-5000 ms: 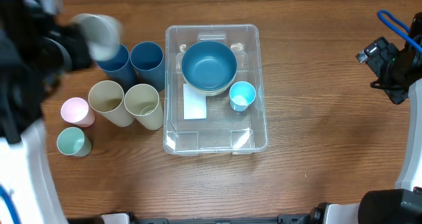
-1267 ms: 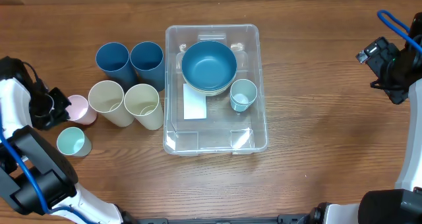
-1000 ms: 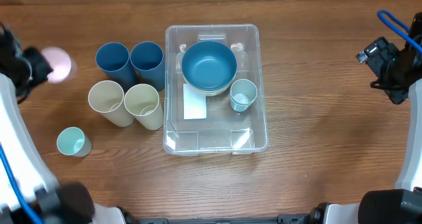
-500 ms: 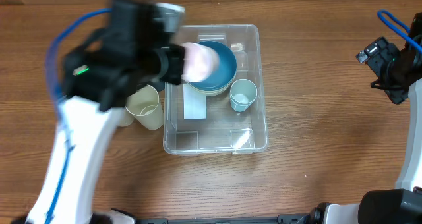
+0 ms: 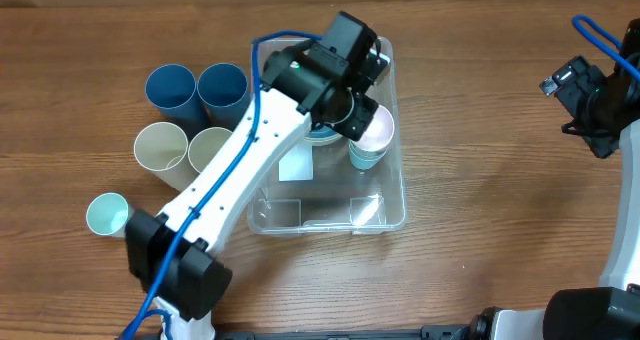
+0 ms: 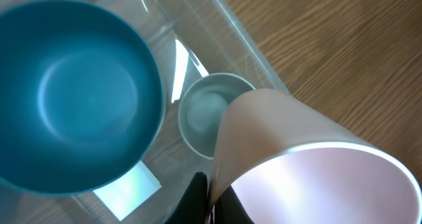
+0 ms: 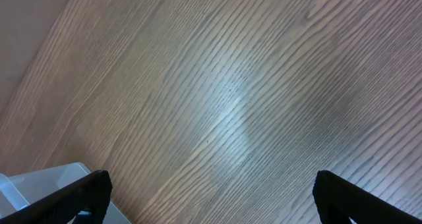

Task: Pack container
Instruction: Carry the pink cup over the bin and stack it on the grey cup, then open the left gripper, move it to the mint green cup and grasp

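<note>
The left pincer (image 6: pixel 214 201) is clamped on the side of a pink cup (image 6: pixel 297 158), which it holds tilted with its mouth toward the wrist camera. The cup hangs over a small pale cup (image 6: pixel 201 112), and whether the two touch cannot be told. The pale cup stands inside the container (image 5: pixel 400 185) just beside a blue bowl (image 6: pixel 72 92) and close to the right wall. The container's near half shows open floor past a white label (image 5: pixel 295 165). On the counter (image 5: pixel 480 220) to the left stand two dark blue cups (image 5: pixel 170 85), two cream cups (image 5: pixel 160 145) and a mint cup (image 5: pixel 107 215). The right pincer (image 7: pixel 224 204) hovers spread wide with nothing in it, well apart from the container, with bare wood between them.
</note>
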Robot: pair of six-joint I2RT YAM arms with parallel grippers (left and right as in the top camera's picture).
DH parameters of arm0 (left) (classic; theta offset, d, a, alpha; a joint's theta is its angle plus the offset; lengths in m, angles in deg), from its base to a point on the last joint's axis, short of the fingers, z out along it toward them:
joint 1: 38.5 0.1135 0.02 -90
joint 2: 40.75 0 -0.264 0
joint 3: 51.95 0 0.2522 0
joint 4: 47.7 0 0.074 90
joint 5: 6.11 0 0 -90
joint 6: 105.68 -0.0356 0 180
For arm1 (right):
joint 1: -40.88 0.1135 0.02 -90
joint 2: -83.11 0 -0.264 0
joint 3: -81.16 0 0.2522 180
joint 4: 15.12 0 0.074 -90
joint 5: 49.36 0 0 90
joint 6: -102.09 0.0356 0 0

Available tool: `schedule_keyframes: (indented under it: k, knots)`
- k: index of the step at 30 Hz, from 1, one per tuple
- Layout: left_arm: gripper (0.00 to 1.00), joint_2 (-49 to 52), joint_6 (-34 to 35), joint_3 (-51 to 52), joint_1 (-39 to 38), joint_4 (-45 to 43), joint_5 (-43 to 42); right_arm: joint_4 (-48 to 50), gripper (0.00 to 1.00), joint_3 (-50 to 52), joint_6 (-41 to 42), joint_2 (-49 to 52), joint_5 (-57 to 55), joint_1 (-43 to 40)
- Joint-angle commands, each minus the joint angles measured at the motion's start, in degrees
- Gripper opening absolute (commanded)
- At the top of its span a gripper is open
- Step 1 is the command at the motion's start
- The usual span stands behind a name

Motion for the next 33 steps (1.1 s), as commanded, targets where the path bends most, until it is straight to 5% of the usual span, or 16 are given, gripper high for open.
schedule_keyframes:
  k: [1, 8, 9, 10, 12, 18, 26, 33]
  knots:
    - [0.04, 1.88, -1.14, -0.09, -0.35, -0.09, 1.49, 0.35, 1.00, -0.17, 0.28, -0.17, -0.33, -0.04]
    - [0.10, 2.43, -1.16, -0.09, -0.33, 0.02, 4.50, 0.35, 1.00, -0.17, 0.28, -0.17, -0.33, -0.04]
    - [0.16, 2.43, -1.16, -0.09, -0.35, 0.02, 4.48, 0.35, 1.00, -0.17, 0.28, -0.17, -0.33, -0.04]
    - [0.45, 2.43, -1.16, -0.09, -0.33, 0.22, 4.44, 0.35, 1.00, -0.17, 0.28, -0.17, -0.33, -0.04]
    - [0.64, 2.40, -1.14, -0.22, -0.33, 0.79, 4.31, 0.35, 1.00, -0.17, 0.28, -0.17, -0.33, -0.04]
    - [0.46, 1.88, 0.81, -8.87, 0.52, 11.28, 8.37, 0.35, 1.00, -0.17, 0.28, -0.17, -0.33, -0.04]
    - [0.54, -3.63, 11.96, -23.85, 5.73, 30.67, 25.27, 0.35, 1.00, -0.17, 0.28, -0.17, -0.33, -0.04]
    - [0.60, -14.58, 12.63, -20.70, 19.34, 30.64, 17.66, 0.35, 1.00, -0.17, 0.28, -0.17, -0.33, -0.04]
